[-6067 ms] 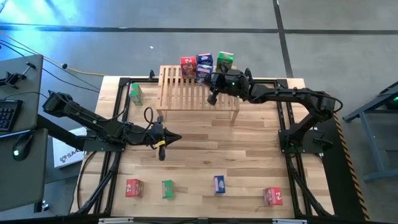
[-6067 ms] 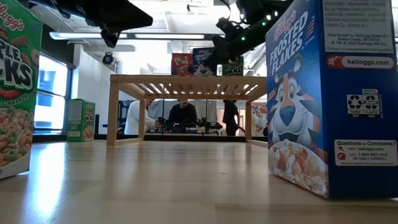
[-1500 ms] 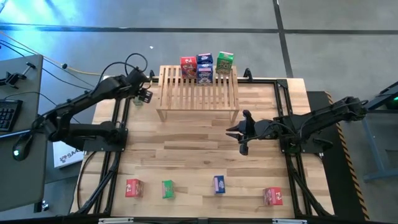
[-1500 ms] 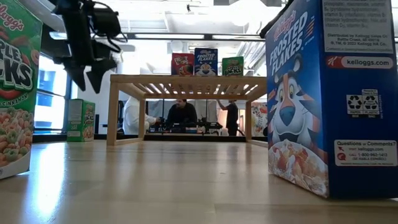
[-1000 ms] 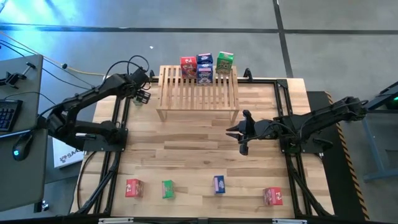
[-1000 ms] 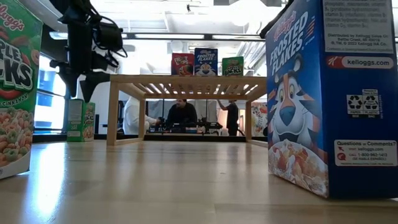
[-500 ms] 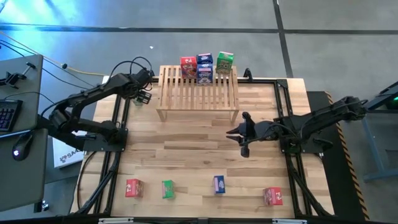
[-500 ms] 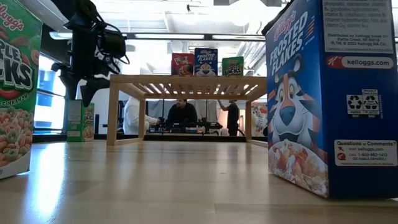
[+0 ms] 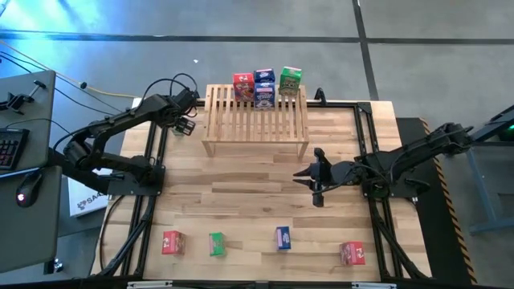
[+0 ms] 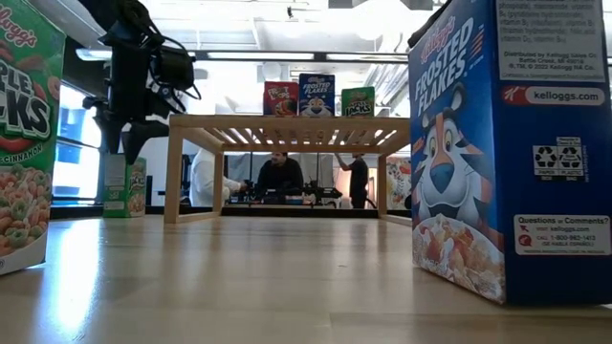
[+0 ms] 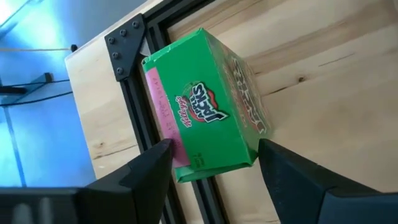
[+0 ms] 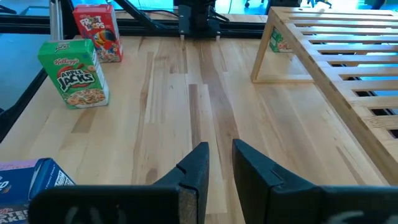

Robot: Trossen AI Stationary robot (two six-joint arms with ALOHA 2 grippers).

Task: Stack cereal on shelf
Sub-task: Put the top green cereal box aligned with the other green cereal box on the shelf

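A green cereal box [image 11: 202,106] stands on the table at the far left, beside the shelf's [image 9: 255,116] left leg. My left gripper [image 11: 214,149] hangs over it, open and slanting down, with one finger on each side of the box's top. In the low view this gripper [image 10: 122,143] is just above the box [image 10: 124,186]. A red [image 9: 242,84], a blue [image 9: 264,87] and a green box [image 9: 291,79] stand on the shelf's far edge. My right gripper [image 9: 301,172] hovers over mid-table with a narrow gap between its fingers [image 12: 221,152], holding nothing. My left gripper stands astride the green box's two broad sides [image 11: 163,134], coming from above at a slant. Whether its fingers touch the box cannot be told. The box stands on the table.
A red [image 9: 172,242], a green [image 9: 216,244], a blue [image 9: 283,237] and another red box [image 9: 352,253] stand in a row along the near edge. A black metal frame [image 11: 127,68] runs along the table's left side by the green box. People sit beyond the table.
My left gripper has sunk a little toward the green box beside the shelf's left leg.
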